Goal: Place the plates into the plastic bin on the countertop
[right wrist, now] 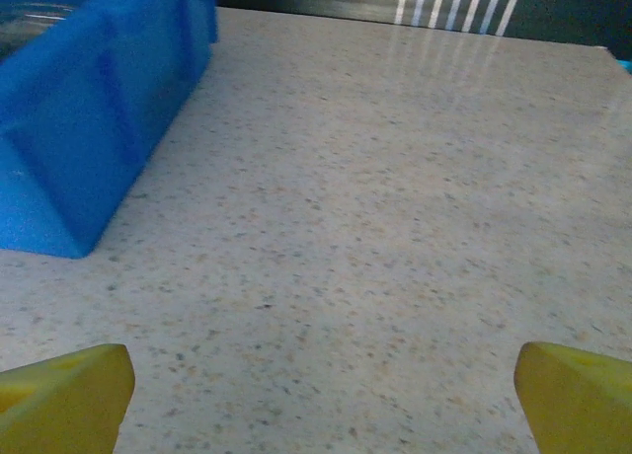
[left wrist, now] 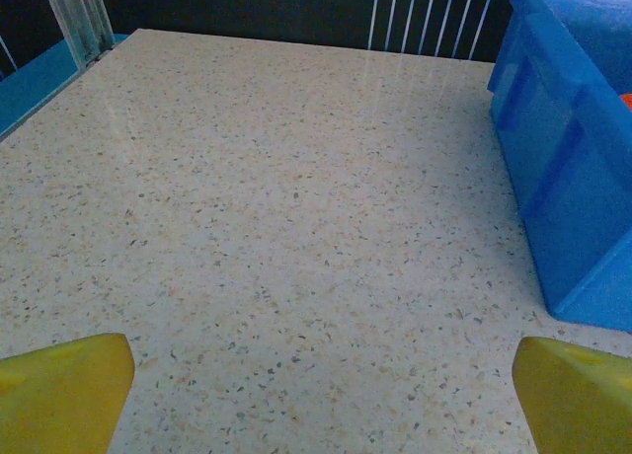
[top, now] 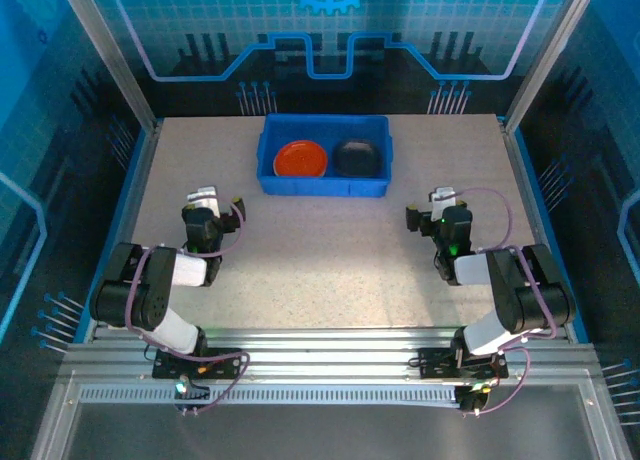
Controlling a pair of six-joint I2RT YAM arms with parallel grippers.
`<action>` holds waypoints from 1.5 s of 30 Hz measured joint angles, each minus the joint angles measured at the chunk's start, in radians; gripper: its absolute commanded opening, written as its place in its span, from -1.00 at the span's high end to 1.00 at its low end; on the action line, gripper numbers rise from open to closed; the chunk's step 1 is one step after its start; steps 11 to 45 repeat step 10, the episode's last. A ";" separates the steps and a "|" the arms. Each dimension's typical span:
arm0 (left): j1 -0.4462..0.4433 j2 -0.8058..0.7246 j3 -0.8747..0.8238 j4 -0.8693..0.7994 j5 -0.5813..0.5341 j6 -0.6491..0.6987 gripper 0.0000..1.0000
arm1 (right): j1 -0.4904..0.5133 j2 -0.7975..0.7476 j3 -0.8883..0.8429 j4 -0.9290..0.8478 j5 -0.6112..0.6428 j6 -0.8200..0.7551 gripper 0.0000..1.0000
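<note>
The task looks finished or close to it: an orange-red plate (top: 301, 159) and a black plate (top: 356, 157) lie side by side in the blue bin (top: 322, 188) at the far middle of the counter (top: 330, 260), and no plate lies loose on the speckled top. Whether more are stacked beneath them cannot be told. The left gripper (top: 220, 198) and right gripper (top: 427, 206) sit low near the bin's front corners, apart from it, both spread wide and holding nothing.
</note>
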 measured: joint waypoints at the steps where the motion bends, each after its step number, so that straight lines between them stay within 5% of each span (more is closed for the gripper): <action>1: 0.000 0.000 0.000 0.000 0.000 0.000 -0.99 | -0.005 0.000 0.004 -0.002 -0.015 -0.001 -0.99; 45: 0.000 0.000 0.000 0.000 0.000 0.000 -0.99 | -0.024 0.000 0.019 -0.013 -0.093 -0.003 -0.99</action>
